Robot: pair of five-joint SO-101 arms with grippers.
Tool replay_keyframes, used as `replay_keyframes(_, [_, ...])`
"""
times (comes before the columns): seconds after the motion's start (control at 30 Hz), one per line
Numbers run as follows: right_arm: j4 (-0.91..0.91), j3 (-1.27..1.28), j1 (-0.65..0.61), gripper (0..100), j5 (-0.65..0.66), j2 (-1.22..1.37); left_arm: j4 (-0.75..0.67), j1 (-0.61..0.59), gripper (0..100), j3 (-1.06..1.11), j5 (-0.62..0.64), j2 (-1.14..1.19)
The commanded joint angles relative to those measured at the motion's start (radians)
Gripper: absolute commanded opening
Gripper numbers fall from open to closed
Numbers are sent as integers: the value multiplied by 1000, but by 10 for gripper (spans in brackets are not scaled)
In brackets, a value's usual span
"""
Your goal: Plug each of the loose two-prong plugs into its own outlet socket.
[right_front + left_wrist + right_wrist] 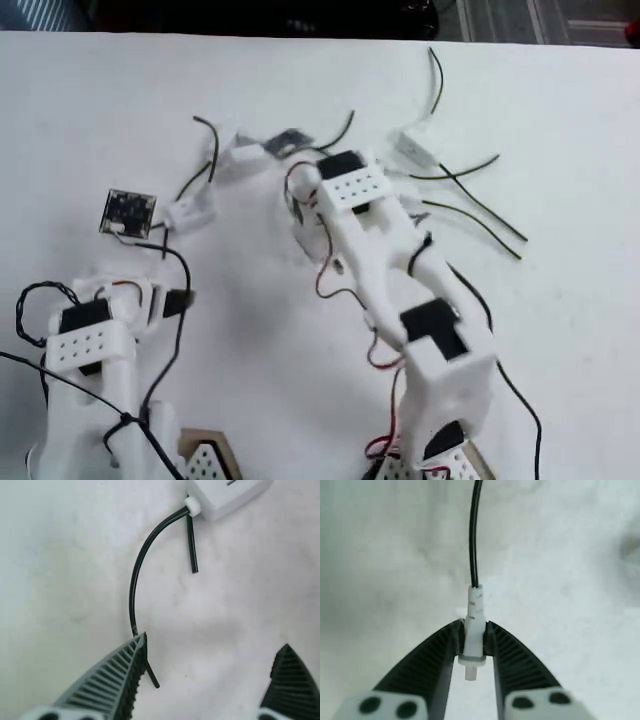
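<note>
Right end effector (474,626) is clamped tight on a small white plug (474,611), a finger on each side of its body. The plug's black cord (475,535) runs straight away over the desk (570,340). From overhead this arm is stretched out to about mid-desk, so the plug sits there, in its grip. Left end effector (214,645) hangs wide open with nothing in it, low over the desk at the near left. A white block (226,491) lies a little ahead of it, and the block's curved black lead (135,580) trails back and passes under one finger (115,680). Overhead, that block looks to be the one just beside a small dark board (128,212). A second white piece (240,158) lies farther back and a third white piece (415,148) is off to the right, both with loose black leads and well apart from each other. Cannot tell from here which are plugs and which are sockets. No pair looks joined. My read: one plug is in hand but not seated, and every insertion is left to do.
</note>
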Motion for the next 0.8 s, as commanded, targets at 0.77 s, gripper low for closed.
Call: replay_keyframes(0.77, [-843,908,302,17,-470,-877,315,522,377,-500,-204,-22])
